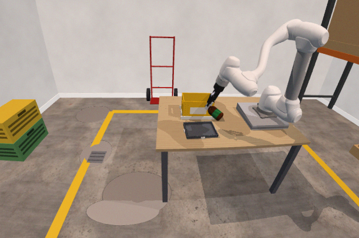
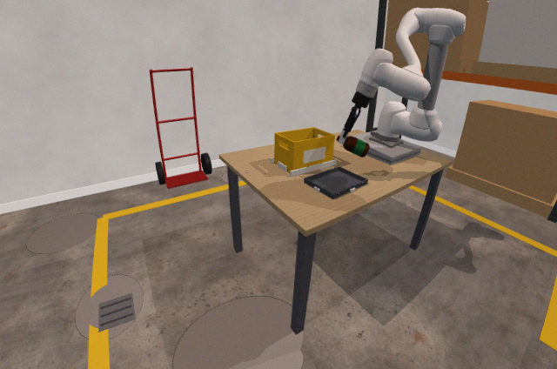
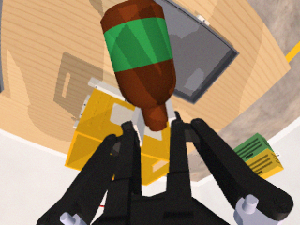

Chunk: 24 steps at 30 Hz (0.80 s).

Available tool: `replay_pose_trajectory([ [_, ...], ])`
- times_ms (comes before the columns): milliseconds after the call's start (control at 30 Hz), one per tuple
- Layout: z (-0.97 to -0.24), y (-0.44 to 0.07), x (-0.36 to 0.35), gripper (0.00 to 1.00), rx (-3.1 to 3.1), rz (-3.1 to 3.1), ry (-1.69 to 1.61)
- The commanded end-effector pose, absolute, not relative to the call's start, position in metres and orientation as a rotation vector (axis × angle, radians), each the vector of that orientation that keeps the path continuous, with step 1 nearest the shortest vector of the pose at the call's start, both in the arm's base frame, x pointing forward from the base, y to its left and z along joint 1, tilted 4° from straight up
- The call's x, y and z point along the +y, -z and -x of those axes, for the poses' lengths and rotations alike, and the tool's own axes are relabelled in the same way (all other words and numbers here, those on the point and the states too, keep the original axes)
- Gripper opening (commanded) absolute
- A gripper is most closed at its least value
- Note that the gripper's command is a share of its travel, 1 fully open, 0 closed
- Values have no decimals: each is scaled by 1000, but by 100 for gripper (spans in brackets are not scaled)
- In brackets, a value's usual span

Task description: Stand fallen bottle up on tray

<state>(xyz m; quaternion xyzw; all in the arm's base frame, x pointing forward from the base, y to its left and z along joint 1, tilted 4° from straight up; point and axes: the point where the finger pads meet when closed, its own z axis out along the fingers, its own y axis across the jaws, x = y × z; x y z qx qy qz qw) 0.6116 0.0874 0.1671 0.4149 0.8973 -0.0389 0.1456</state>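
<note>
Gripper [image 3: 153, 127] pinches the neck of the brown bottle [image 3: 139, 56]; both black fingers press on the neck, cap end visible between them. Bottle has a green label band and hangs in the air, tilted, base pointing away from the claw. In the top view the bottle [image 1: 216, 113] is off the table, just right of the yellow crate [image 1: 194, 104], above the table's back half. It is not on the tray [image 1: 200, 129], which lies in front of the crate, near it but apart. The exterior view agrees: bottle [image 2: 355, 145] right of the crate [image 2: 302, 145], gripper [image 2: 343, 134] coming down at a slant from the white arm [image 2: 395, 77].

Hard to read:
- Fingertips too small in the top and exterior views; only the wrist view shows the grip.
- Wrist view: crate [image 3: 94, 144] partly hidden behind the fingers, tray [image 3: 201, 56] partly covered by the bottle.
- Crate's inside only partly visible in the exterior view.
- Crate stands on a pale flat piece; cannot tell what it is.
- Small light clips on the tray's front edge, too small to make out.
- Arm's grey base plate [image 1: 246, 119] right of the crate, partly covered by the arm's foot.
- Shelf rack [image 1: 330, 0] behind the arm, cut off at the frame edge.
- Red hand truck [image 1: 150, 64] behind the crate by the wall; its lower part is hidden by the table [image 1: 231, 142].
- Stacked yellow and green bins [image 1: 17, 128] far left of the crate, cut off by the frame edge.
</note>
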Motion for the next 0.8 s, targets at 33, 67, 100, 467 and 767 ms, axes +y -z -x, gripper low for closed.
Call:
replay_pose_trajectory([
  [33,-611,-167,90,10,2581,-1186,109],
  [67,-611,-167,90,10,2580,-1185,110],
  [100,-611,-167,90,10,2580,-1185,110],
  [467,-610,-166,89,10,2551,-1176,136],
  [767,-609,-166,89,10,2510,-1161,166],
])
